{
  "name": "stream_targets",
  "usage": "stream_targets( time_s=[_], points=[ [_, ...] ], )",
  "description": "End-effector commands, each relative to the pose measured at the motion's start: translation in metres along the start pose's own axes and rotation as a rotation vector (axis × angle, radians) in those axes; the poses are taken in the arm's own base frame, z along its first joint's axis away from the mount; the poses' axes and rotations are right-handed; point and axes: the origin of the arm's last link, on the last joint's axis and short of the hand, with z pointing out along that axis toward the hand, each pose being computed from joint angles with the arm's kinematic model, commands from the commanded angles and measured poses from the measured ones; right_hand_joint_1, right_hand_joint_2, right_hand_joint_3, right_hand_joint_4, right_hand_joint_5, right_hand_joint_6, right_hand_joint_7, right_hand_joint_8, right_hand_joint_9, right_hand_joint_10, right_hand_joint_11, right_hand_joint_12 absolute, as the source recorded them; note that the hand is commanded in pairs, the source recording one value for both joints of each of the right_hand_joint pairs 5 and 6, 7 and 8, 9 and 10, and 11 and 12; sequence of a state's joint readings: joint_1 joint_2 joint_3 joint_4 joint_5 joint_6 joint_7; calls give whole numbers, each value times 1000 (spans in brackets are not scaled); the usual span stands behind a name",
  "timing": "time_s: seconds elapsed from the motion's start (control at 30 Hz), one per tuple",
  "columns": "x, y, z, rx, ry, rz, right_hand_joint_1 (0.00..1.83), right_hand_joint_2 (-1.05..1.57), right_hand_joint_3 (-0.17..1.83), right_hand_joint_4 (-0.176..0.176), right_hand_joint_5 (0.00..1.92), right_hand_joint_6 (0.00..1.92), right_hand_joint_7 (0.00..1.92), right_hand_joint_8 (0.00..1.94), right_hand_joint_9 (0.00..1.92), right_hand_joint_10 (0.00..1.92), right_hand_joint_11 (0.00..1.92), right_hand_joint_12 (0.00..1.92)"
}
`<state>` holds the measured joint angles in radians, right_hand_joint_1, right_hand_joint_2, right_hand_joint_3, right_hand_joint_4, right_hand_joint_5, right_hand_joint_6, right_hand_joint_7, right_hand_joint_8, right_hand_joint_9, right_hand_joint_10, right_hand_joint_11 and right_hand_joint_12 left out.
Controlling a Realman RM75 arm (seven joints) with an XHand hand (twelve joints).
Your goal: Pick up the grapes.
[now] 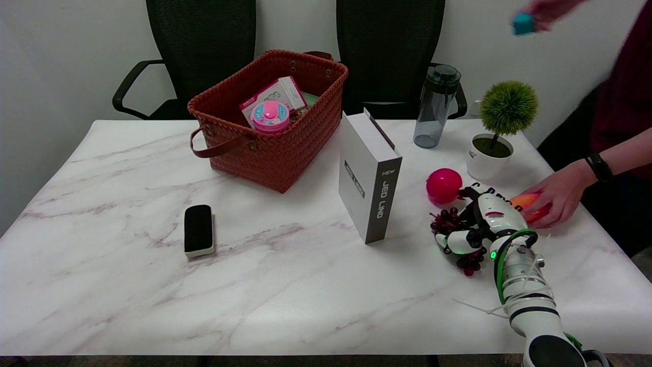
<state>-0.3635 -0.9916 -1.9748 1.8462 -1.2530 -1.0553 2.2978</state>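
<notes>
Half done at best, I judge: my right hand (pixel 481 224) is curled down over the grapes (pixel 448 223), fingers closing on the bunch that lies unlifted on the table (pixel 305 285) beside the pink ball (pixel 444 185), while the woven basket (pixel 275 148) holds a pink box (pixel 277 97) and a round pink toy (pixel 270 116).

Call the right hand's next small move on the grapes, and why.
Probably finish closing the fingers, then lift slightly. The right hand sits over the grapes, which lie on the table; a firm hold isn't visible. A person's hand is close, so keep it short.
</notes>
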Motion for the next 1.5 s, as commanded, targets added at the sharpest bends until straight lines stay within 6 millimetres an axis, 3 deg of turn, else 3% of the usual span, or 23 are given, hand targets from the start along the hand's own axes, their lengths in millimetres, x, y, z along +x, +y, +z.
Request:
stream_targets(
  time_s=[0.03,0.4,1.0,1.27,1.5],
  points=[
    [-3,-4,3,4,-28,32,1224,814,479,0,486,486,884,884,840,840,352,352],
    [3,-9,4,23,-1,31,1243,1032,504,0,590,590,962,962,917,917,480,480],
    [34,-30,10,110,182,-31,1222,843,550,0,585,585,973,973,916,916,469,469],
    [51,-40,19,153,247,-39,1231,788,550,0,568,568,966,966,904,904,438,438],
    [68,-61,42,198,272,11,1234,739,531,0,534,534,949,949,877,877,364,364]
  ],
)
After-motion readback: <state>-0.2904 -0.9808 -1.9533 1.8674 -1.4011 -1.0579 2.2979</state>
